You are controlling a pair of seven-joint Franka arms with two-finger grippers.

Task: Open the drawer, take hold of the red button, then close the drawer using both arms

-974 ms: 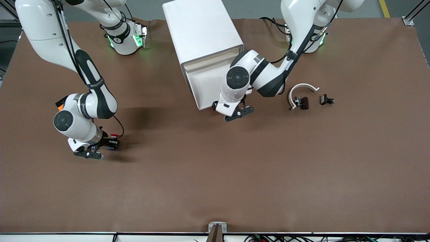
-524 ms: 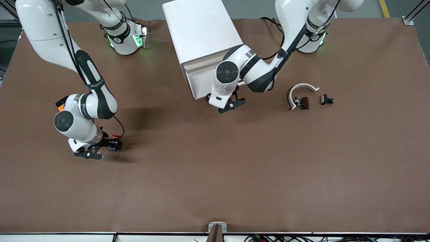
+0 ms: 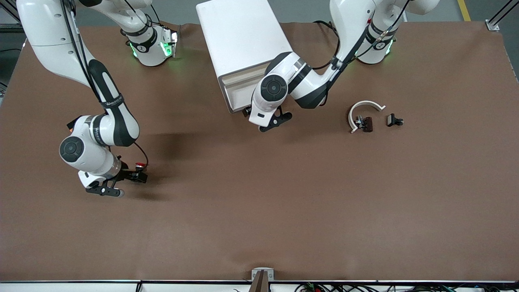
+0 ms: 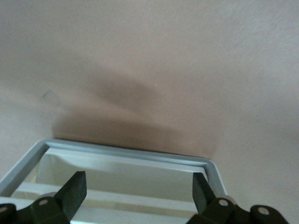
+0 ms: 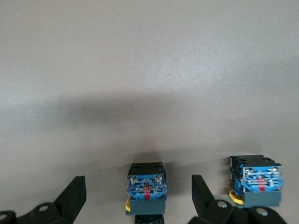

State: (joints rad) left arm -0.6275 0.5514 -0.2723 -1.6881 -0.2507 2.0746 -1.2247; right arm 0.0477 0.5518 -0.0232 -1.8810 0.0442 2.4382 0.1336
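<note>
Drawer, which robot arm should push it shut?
Left. The left gripper hangs open right in front of the drawer. The right gripper is open by the button, toward the right arm's end of the table.

High front camera faces both arms; each wrist camera looks closely at the table [image 3: 284, 211].

a brown mat [image 3: 284, 211] covers the table, grey floor [image 3: 308, 10] with a yellow line [image 3: 464, 10] showing past its top edge.
</note>
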